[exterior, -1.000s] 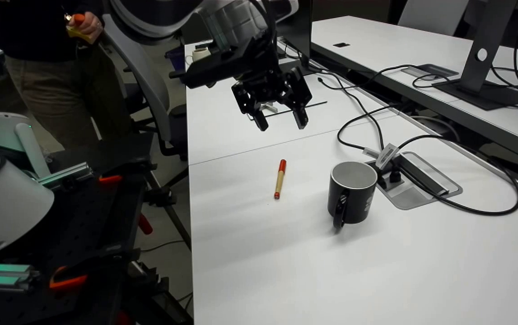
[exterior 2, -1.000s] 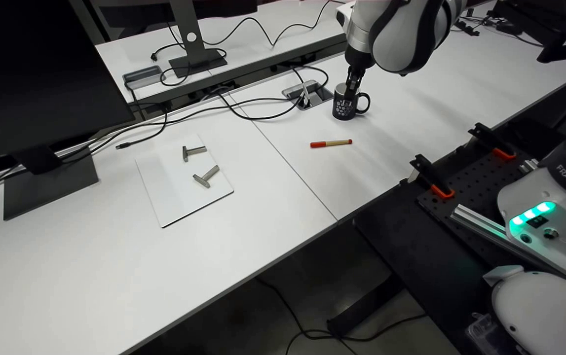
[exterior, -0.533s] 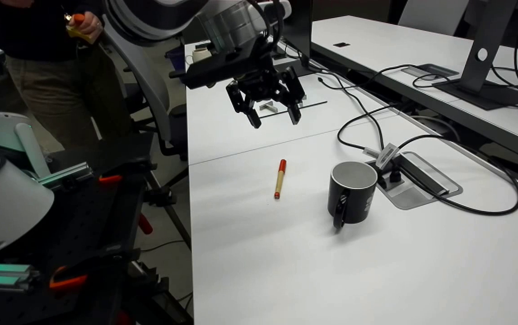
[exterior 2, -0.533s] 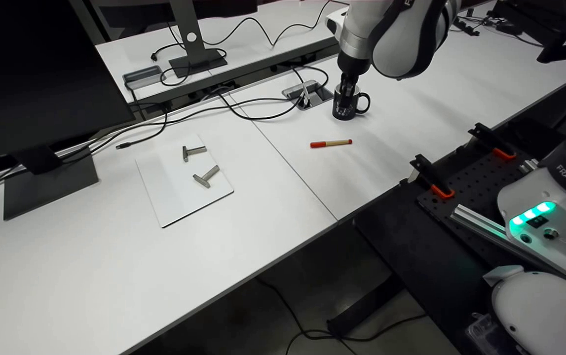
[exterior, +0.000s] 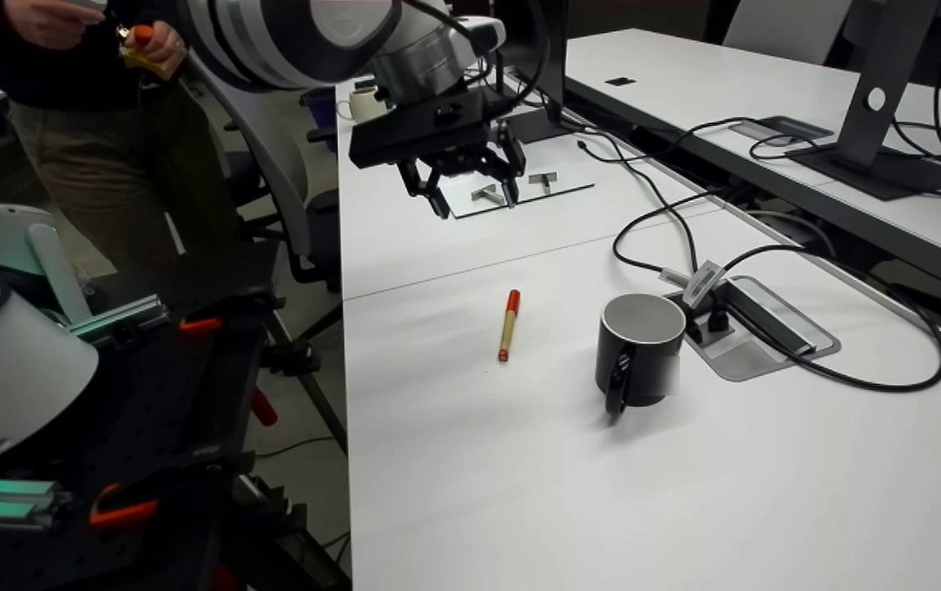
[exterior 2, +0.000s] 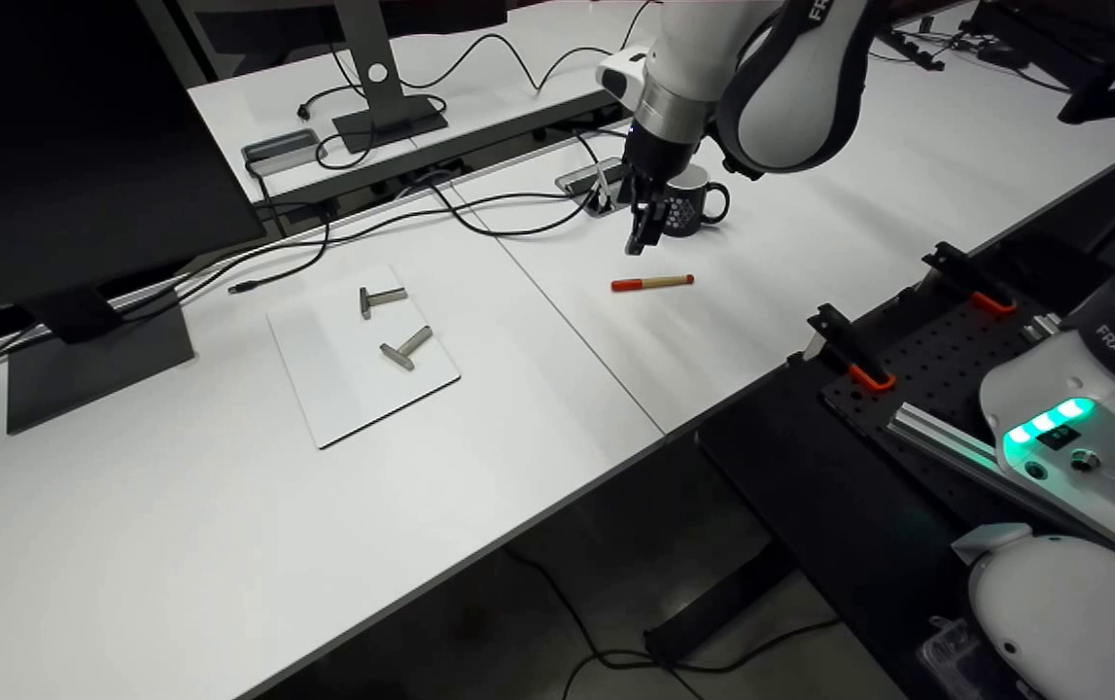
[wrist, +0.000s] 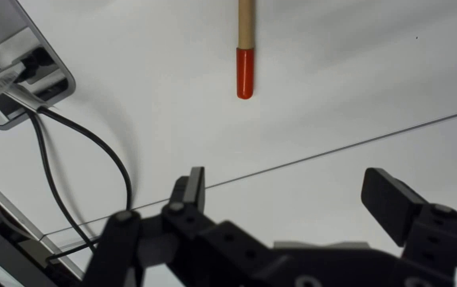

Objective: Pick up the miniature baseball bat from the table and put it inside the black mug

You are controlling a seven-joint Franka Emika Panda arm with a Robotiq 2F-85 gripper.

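The miniature baseball bat (exterior: 509, 324), tan with red ends, lies on the white table (exterior: 454, 460). In the wrist view the red end of the bat (wrist: 245, 73) points toward my jaws, while its tan part runs out at the top. Beside it stands the black mug (exterior 2: 681, 216), upright, its handle showing in both exterior views; the wrist view does not include it. My gripper (exterior: 477, 208) hovers above the table, apart from bat and mug. Its fingers (wrist: 389, 203) are wide apart with nothing between them. In an exterior view the gripper (exterior 2: 649, 228) appears just above the bat.
Black cables (exterior: 687, 222) run along the table's back past a recessed cable box (exterior: 745, 336) close behind the mug. A thin white board (exterior 2: 343, 389) carries two T-shaped metal pieces (exterior 2: 408, 347). A monitor (exterior 2: 71, 156) stands at the table's back. Someone (exterior: 93, 123) stands beyond the chair.
My gripper has shifted away from the mug's side toward the white board, turning slightly, and no longer covers the mug's front in an exterior view. Bat and mug stay put. The person's other hand has come into view.
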